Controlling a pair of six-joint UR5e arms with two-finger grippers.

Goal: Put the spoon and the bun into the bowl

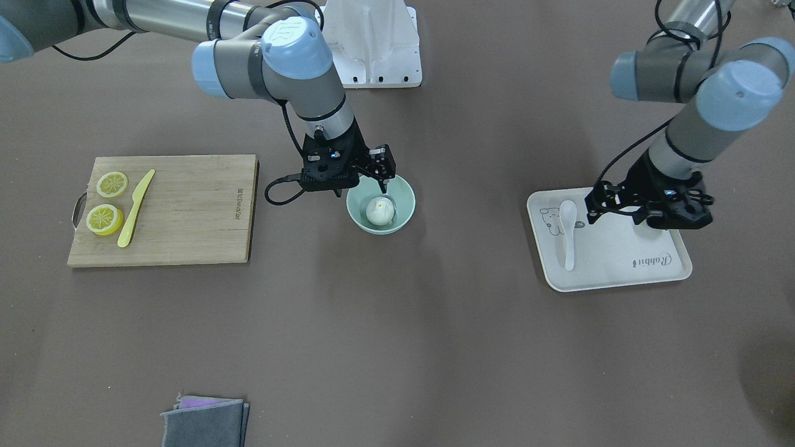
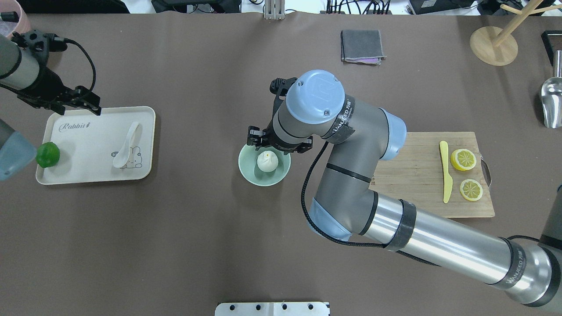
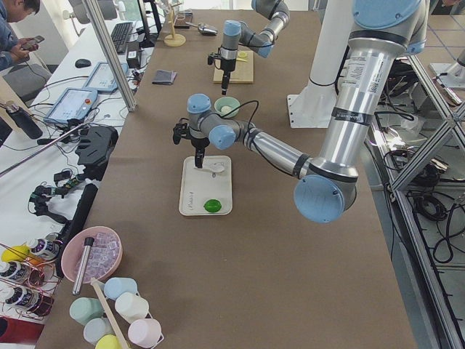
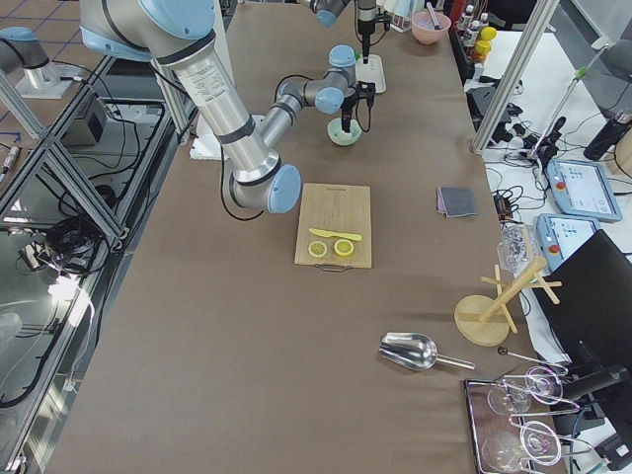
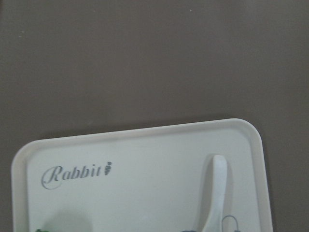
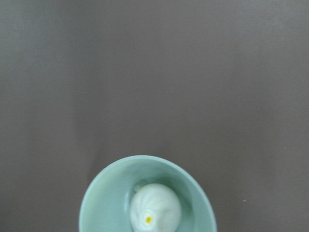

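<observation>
One of two done: bun (image 1: pixel 380 210) in bowl (image 1: pixel 409 205) | right gripper (image 1: pixel 360 186) released, empty | left gripper (image 2: pixel 79 107) seemingly spread over beige tray (image 1: pixel 621 264) | next: grasp spoon (image 1: pixel 567 236)

1. Bright, even light falls from above on the brown tabletop (image 1: pixel 397 347); the shadows under the arms are soft and pale.
2. A darker patch of shade sits in the front view's lower right corner.
3. The steel tube of the right arm (image 2: pixel 443 245) carries white streaks of glare.
4. Both wrist views are dimmer and soft; the bowl (image 6: pixel 96 203) and the tray (image 5: pixel 145 159) look slightly blurred.
5. In the side views, straight posts lean near the edges.
</observation>
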